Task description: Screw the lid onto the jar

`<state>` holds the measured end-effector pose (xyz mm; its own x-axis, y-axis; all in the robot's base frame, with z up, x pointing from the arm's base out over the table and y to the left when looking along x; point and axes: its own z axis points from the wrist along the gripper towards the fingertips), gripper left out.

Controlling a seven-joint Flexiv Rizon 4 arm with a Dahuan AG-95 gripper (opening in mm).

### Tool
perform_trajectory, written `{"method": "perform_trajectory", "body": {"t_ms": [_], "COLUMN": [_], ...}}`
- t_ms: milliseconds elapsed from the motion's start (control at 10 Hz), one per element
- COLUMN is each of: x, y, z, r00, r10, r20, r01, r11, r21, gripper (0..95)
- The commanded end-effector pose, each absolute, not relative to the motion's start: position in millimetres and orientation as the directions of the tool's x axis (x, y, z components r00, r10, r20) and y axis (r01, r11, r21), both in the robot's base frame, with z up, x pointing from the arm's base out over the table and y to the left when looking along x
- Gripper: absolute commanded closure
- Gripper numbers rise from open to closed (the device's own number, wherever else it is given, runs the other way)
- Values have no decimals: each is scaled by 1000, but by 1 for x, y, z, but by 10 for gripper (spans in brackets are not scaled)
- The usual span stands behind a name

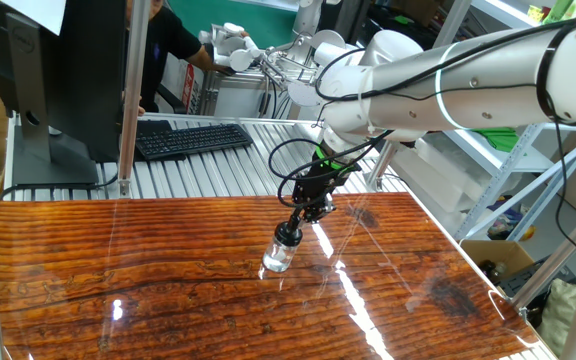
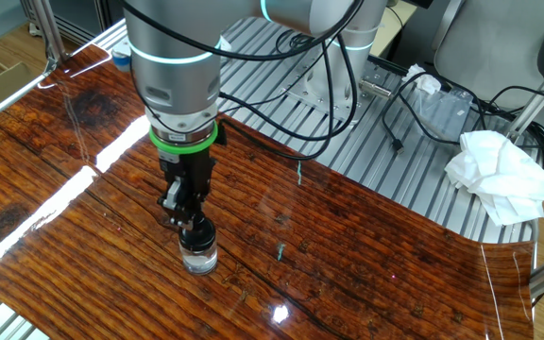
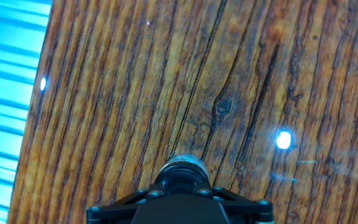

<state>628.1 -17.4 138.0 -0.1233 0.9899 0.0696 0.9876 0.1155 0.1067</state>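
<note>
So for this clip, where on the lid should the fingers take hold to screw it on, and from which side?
Grip the lid by its round side wall, coming straight down from above. It sits flat on the mouth of the upright jar, so its rim is open all round and a vertical approach lines up with the turning axis. The gripper is placed that way now, closed around the lid.

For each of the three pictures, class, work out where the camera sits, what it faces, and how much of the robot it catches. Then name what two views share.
One fixed view: raised at the table's near edge, facing the keyboard and shelves; shows part of the white arm and claw on the jar.
The other fixed view: high on the opposite side, facing the arm's base and a white cloth; shows the wrist and claw.
Hand view: on the hand, looking down the fingers at the wooden table; shows the claw's body and the lid.
Shared: both fixed views show the lid on the jar.
</note>
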Motion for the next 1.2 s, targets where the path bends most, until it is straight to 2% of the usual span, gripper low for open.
{"method": "perform_trajectory", "body": {"t_ms": [100,1200], "x": [630,630], "y": [-15,-15], "z": [101,100], "r00": [-90,15], "r10": [993,993], "r20": [82,119], "r01": [991,991], "r11": [81,-31], "r21": [107,133], "gripper": [950,950]}}
